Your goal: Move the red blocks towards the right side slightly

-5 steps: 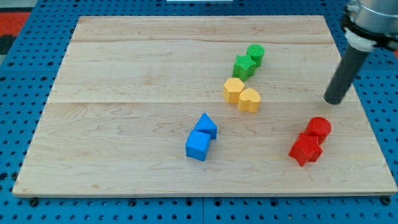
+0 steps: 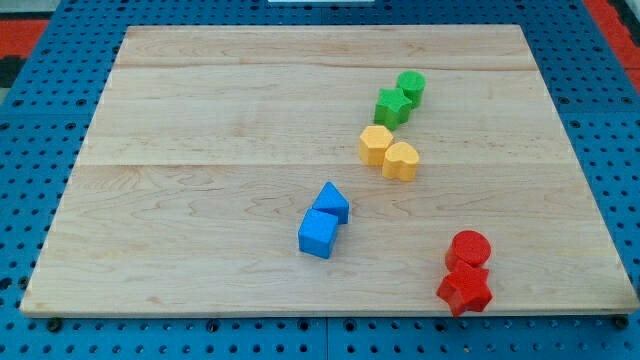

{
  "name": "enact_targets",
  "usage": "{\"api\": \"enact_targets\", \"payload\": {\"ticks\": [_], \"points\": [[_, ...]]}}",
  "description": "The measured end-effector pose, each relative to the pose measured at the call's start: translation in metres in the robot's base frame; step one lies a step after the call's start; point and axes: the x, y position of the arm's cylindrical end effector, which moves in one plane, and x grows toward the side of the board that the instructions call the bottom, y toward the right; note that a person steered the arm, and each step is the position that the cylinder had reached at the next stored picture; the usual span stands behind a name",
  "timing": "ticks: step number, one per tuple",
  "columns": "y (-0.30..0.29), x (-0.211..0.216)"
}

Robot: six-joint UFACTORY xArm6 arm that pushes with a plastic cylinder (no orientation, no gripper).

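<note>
The pale wooden counter fills the view, but my tip, the end effector, is out of sight, so neither its state nor any position relative to it can be told. The red cylinder block touches the red star-shaped block near the counter's bottom-right edge.

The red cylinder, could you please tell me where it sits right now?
The red cylinder sits near the board's bottom-right corner, touching the red star just below it.
</note>
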Motion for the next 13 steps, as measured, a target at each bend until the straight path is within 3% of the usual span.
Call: {"api": "enact_targets", "payload": {"ticks": [2, 5, 9, 10, 12, 13], "points": [[-0.008, 0.003], [-0.116, 0.003], [-0.351, 0.003], [-0.341, -0.007], [-0.225, -0.021], [-0.215, -0.016]]}}
